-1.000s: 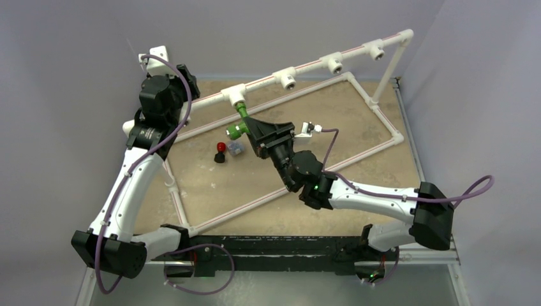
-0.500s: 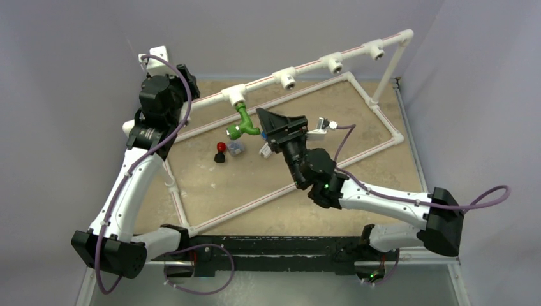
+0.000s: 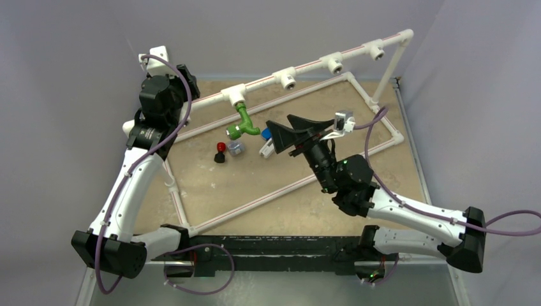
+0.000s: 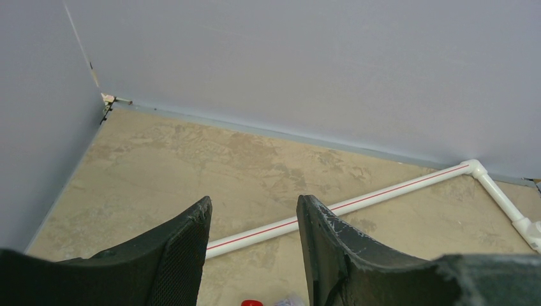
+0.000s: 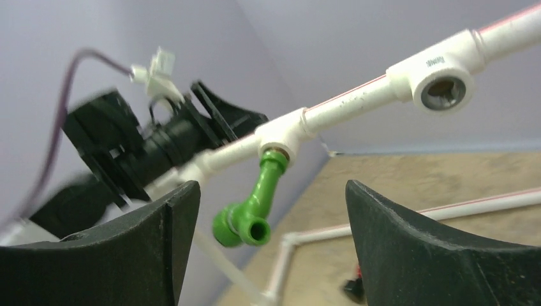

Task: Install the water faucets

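Sideways, the right arm (image 3: 408, 211) reaches, jaws spread, near the green faucet (image 3: 243, 123).

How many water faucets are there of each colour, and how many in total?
Green faucet: 1
Black faucet with red knob: 1
White faucet with blue handle: 1
Total: 3
The small pale item beside the black one is too unclear to count.

The arms (image 3: 131, 185) have white links (image 3: 415, 213), black joint housings (image 3: 159, 95), looping purple cables (image 3: 189, 86) and black wedge-fingered claws (image 5: 271, 185).
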Robot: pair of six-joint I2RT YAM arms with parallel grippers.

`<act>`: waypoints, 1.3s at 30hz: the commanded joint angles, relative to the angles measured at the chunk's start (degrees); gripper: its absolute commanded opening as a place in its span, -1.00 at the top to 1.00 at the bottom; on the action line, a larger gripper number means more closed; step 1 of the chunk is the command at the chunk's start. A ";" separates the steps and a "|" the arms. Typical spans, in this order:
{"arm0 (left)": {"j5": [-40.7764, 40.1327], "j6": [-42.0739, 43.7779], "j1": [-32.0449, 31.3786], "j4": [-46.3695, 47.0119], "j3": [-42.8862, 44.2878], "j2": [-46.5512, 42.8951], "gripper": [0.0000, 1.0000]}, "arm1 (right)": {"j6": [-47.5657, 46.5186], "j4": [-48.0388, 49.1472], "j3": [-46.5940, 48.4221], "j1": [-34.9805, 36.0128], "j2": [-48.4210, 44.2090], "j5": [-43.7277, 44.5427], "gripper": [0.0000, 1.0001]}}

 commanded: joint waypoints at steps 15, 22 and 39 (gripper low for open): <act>2.90 0.80 -1.38 -11.87 -2.71 0.51 -0.01 | -79.12 -26.70 9.10 1.27 -1.54 -17.48 -0.79; 3.15 0.80 -1.38 -11.92 -2.71 0.52 -0.02 | -100.26 -18.04 6.84 4.55 1.74 -12.95 -0.84; 3.41 0.89 -1.38 -11.85 -2.77 0.87 -0.02 | -126.04 -4.03 8.21 8.28 14.23 -9.77 -0.86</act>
